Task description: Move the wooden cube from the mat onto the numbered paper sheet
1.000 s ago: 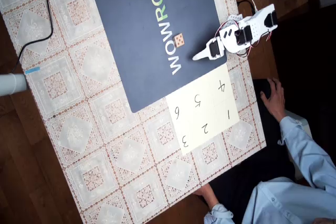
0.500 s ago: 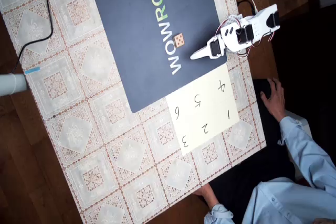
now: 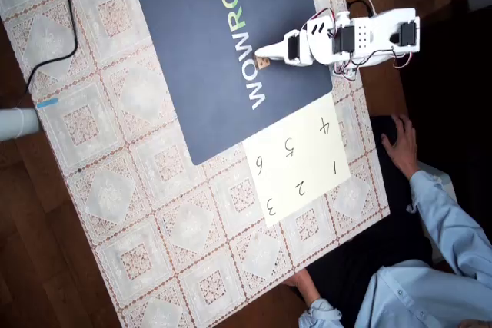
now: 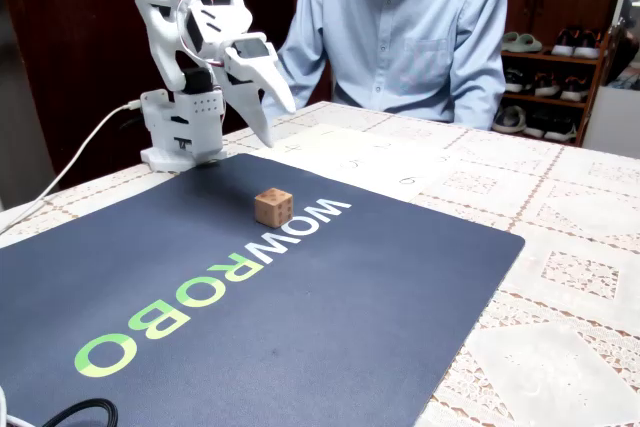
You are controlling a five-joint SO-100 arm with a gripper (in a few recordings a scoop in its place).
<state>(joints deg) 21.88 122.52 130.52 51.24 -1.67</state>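
The wooden cube (image 4: 273, 207) is sitting on the mat (image 4: 200, 267), just beside the white "W" of the lettering, with one dotted face turned up and nothing touching it. It is resting flat, so it is not going to roll by itself.

The gripper (image 4: 270, 112) is hanging in the air behind the cube and above it, with its pointed fingers slanting down toward the mat. In the fixed view there is clear empty space between the fingertips and the cube. In the overhead view the gripper (image 3: 265, 54) seems to be lying almost over the cube (image 3: 262, 62), but I think this is mostly because the camera is looking straight down — the height is not visible from there. The two fingers are opened a little, with a modest gap between the tips, and nothing is between them. The gap looks to me near to the width of the cube, so I judge it may need to open more before going down.

The numbered paper sheet (image 3: 296, 160) is lying on the lace tablecloth (image 3: 115, 190), touching the edge of the mat on the side nearest to the person (image 4: 410, 27) who is sitting behind the table. It is near to the arm's base, so the carry should be short.

The task is only at its beginning, in my judgement — the arm is lining up for the grasp.
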